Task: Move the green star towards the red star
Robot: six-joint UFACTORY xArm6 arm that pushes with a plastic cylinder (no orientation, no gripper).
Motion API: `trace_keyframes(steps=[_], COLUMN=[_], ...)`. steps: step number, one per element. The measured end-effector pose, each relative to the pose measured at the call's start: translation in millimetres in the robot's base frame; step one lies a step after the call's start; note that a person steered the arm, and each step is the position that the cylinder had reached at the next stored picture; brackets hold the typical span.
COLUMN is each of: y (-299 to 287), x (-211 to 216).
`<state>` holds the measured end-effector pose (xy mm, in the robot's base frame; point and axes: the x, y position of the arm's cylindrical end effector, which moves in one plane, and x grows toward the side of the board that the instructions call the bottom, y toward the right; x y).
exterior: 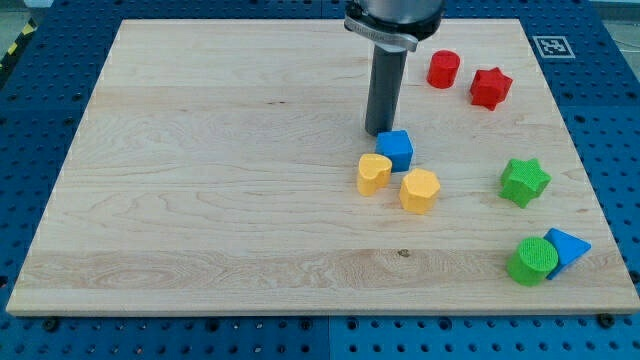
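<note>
The green star (524, 181) lies at the view's right, below the red star (490, 88), which sits near the top right. My tip (380, 131) stands near the board's middle, just above and left of a blue cube (396, 149), close to touching it. The tip is far to the left of the green star, and down and left of the red star.
A red cylinder (444, 69) lies left of the red star. A yellow heart and a yellow hexagon sit below the blue cube. A green cylinder (532, 261) and a blue triangle (567, 246) lie at the bottom right. The wooden board (200, 180) ends at blue pegboard.
</note>
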<state>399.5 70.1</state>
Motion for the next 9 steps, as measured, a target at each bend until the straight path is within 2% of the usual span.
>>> trace_keyframes(steps=[1, 3, 4, 5, 6, 7, 8, 9], y=[40, 176, 223, 228, 200, 150, 135, 133], x=[-4, 50, 66, 123, 158, 140, 85, 68])
